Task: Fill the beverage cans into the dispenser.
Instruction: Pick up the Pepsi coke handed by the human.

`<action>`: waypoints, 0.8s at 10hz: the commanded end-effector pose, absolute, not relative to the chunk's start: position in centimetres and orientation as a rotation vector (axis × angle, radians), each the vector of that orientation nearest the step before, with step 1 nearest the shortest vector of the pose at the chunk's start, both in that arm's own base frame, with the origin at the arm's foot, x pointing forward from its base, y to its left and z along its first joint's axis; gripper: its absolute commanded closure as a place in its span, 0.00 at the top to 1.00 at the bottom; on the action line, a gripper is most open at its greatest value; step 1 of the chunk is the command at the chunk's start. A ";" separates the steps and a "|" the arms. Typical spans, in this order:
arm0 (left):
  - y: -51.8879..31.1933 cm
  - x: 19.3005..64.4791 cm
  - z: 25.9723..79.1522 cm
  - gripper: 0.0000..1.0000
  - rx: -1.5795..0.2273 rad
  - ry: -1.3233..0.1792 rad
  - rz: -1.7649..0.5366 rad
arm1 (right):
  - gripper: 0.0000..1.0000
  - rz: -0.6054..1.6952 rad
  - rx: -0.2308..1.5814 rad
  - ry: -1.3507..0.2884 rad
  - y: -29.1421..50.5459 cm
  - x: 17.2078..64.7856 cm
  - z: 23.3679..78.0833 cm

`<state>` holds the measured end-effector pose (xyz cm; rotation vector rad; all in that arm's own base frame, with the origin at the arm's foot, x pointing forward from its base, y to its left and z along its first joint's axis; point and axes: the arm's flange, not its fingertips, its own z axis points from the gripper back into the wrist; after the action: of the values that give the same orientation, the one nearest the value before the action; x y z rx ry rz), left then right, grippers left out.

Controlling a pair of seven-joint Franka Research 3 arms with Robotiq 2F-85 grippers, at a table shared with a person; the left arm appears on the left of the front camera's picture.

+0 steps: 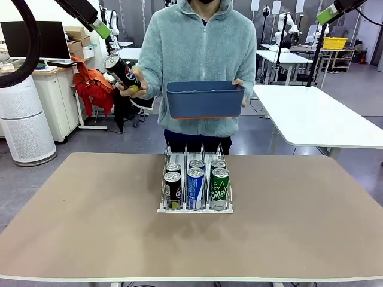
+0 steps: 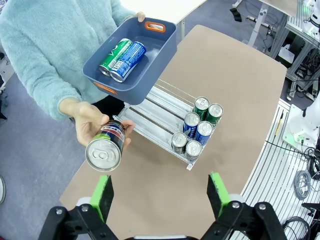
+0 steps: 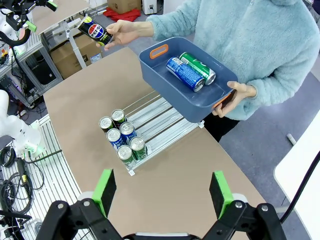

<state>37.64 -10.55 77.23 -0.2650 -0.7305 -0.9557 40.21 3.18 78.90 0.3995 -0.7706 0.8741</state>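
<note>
The clear three-lane dispenser (image 1: 195, 206) stands mid-table, its front end holding several beverage cans: black (image 1: 173, 190), blue (image 1: 195, 188) and green (image 1: 219, 188) in front, one more behind each. The rear lanes (image 2: 152, 114) are bare. Across the table, a person's hand holds out a black can (image 1: 122, 72) (image 2: 106, 147) (image 3: 95, 31); the other hand holds a dark blue bin (image 1: 205, 98) with a green can (image 2: 114, 56) and a blue can (image 3: 185, 74) lying inside. My left gripper (image 2: 160, 195) and right gripper (image 3: 162, 192) hang open high over the table, both holding nothing.
The brown table (image 1: 90, 209) has wide bare areas on both sides of the dispenser. A white table (image 1: 317, 113) stands at the far right, and a white cylindrical appliance (image 1: 24, 119) on the floor at the far left.
</note>
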 end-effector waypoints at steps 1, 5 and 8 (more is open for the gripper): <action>-10.4 37.7 77.1 1.00 -0.253 -0.736 -0.947 | 1.00 0.873 0.404 -0.768 3.3 40.2 78.8; -10.4 37.7 77.1 1.00 -0.253 -0.736 -0.947 | 1.00 0.873 0.404 -0.768 3.3 40.2 78.8; -10.4 37.7 77.1 1.00 -0.253 -0.736 -0.947 | 1.00 0.873 0.404 -0.768 3.3 40.2 78.8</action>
<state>37.64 -10.55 77.23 -0.2650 -0.7305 -0.9557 40.21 3.18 78.90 0.3995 -0.7706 0.8741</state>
